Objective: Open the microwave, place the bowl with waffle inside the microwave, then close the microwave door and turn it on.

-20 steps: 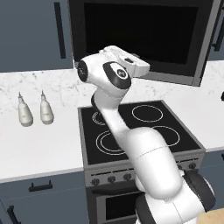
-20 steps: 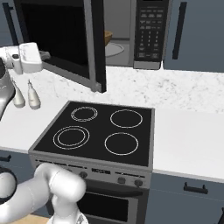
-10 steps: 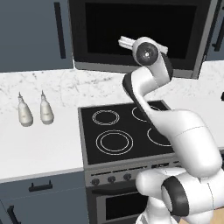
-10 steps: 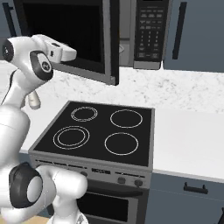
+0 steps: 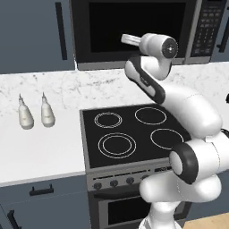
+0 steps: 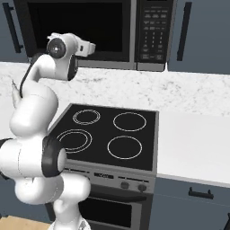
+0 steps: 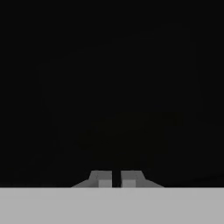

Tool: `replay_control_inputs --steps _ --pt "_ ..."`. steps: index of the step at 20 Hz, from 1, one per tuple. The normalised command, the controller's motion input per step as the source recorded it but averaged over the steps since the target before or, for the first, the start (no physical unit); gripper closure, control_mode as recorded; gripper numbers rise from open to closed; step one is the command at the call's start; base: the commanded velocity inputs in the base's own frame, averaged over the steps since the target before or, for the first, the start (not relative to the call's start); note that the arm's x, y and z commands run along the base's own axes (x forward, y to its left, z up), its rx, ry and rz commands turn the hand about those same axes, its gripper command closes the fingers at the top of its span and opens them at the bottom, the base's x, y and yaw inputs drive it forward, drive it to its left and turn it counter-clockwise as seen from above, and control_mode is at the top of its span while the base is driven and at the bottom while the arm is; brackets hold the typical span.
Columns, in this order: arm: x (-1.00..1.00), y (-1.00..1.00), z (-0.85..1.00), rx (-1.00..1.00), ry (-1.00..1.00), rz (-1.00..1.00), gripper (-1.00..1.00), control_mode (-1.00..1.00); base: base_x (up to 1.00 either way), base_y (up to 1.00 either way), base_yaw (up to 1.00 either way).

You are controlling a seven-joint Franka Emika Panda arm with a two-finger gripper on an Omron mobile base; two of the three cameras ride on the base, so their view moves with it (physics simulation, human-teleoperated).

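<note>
- Two tool fingertips point(image 7: 105, 179) sit nearly together in my hand view, gripping nothing; the tool point(image 5: 126, 39) is pressed up to the microwave door point(image 5: 134, 27)
- I see the door shut flush on the microwave point(image 6: 85, 27); stovetop point(image 5: 134, 134) directly below; two bottles point(image 5: 33, 114) on the surface point(image 5: 40, 152) lower left of it

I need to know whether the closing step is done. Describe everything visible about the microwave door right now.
The microwave door is a broad black panel with a dark glass window and a steel-grey frame. It looks shut, flush with the microwave's front, left of the keypad panel. Nothing inside shows through the dark glass. The gripper, fingers nearly together, points at the door at close range; whether it touches cannot be told.
</note>
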Motion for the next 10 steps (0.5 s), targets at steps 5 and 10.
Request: replay_control_inputs --steps 5,10 --pt "0.58 -0.03 0.12 0.01 0.00 0.30 1.00 -1.00 0.00 0.00 0.00" --pt "0.52 0.00 0.10 0.00 0.02 0.11 1.00 -1.00 0.00 0.00 0.00"
